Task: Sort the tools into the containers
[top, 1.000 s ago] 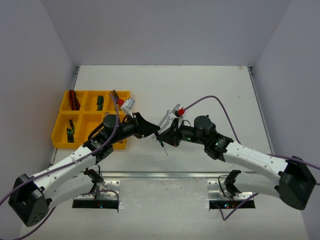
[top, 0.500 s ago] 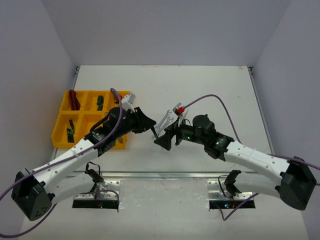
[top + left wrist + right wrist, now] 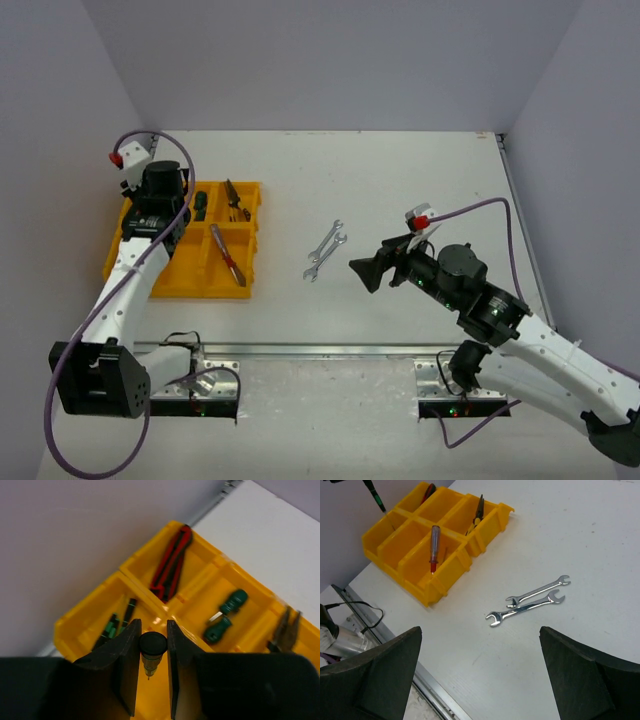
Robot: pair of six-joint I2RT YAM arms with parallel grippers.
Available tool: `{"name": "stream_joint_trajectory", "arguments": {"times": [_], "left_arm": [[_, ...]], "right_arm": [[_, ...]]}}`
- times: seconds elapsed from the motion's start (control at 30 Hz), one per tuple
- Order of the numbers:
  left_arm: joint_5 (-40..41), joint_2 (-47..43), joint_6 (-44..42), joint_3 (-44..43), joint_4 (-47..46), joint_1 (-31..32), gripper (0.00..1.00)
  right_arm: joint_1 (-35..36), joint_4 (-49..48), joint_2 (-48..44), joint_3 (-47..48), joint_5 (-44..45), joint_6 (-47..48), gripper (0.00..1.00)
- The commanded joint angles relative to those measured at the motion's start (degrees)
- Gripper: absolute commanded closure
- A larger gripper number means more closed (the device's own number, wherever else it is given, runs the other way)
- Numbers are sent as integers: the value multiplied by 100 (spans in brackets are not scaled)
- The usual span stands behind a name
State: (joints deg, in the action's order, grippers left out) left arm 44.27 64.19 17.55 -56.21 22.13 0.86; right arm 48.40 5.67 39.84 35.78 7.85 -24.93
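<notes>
Tools sorted so far, and what we note on the white table (image 3: 400, 180).

Yellow tray (image 3: 185, 264) sits at the table's left side, two rows of three compartments.

Left gripper (image 3: 152, 630) hangs over the tray's left end. Its fingers (image 3: 125, 660) are clamped on a black-handled screwdriver (image 3: 152, 644), which is upright with its tip down. We cannot tell which compartment lies under the tip.

Right gripper (image 3: 362, 272) is above bare table on the right. Its jaws are spread wide and nothing is between them. It is near the wrenches but apart from them.

Red-black pliers (image 3: 171, 565) lie in the far-left compartment, slanted along its length.

Yellow-handled pliers (image 3: 479, 511) lie in the far-right compartment.

Red-handled tool (image 3: 228, 256) lies diagonally in the near-right compartment. We cannot tell from here whether it is a knife or a screwdriver.

Two silver wrenches (image 3: 525, 608) are out on the table, well right of the tray and not yet in any compartment. They lie close alongside each other, nearly parallel.

Two stubby green-handled screwdrivers (image 3: 234, 600) are in the far-middle compartment.

Green-and-black pieces (image 3: 116, 626) are in the near-left compartment. They are too small for us to identify.
</notes>
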Motion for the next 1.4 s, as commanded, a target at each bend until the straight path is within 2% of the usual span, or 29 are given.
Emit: {"name": "stream_joint_trajectory", "arguments": {"times": [0.0,0.27,0.43,0.47,0.53,0.67,0.73,0.83,0.9,0.97,1.07,1.2,1.3,1.37], "left_arm": [[1201,466,-976,-414,-719,-704,100],[1875,1396,-615,-184,-1078,-1185,100],[1137,1941,-332,-50,-925,-1293,96],[1056,2071,-229,-67,-849,-1325,87],[614,2266,-188,-131,-796,-1430,57],[591,2196,72,-302,-508,-1623,11],[559,2047,146,-260,-534,-1681,1],[326,1726,252,-326,-441,-1712,0],[-121,1404,450,-609,-116,-1712,0],[-585,1009,694,-898,286,-1712,0],[-1413,73,972,-948,523,-1712,0],[-2870,-1612,1210,-328,331,-1707,0],[-3771,-2320,1187,307,148,-1703,0],[-4684,-2976,1034,992,81,-1703,0]], "right_arm": [[-6,353,-246,-250,91,255,1],[-6,339,-207,-318,-192,332,1],[-6,256,97,-350,-381,287,1],[-6,245,163,-348,-376,277,1],[-6,217,265,-327,-374,250,1],[-6,180,593,-257,-381,147,1],[-6,163,726,-190,-356,22,1],[-6,287,1145,-37,154,-408,1],[-9,757,1577,236,1028,-1125,1],[-30,1180,2186,562,1522,-1677,1],[-97,1569,3070,1099,1386,-2115,1],[-233,2078,4122,1844,1404,-2898,1],[-304,2544,4966,2505,1653,-3308,1],[-363,3117,5609,3165,1775,-3802,2]]}}
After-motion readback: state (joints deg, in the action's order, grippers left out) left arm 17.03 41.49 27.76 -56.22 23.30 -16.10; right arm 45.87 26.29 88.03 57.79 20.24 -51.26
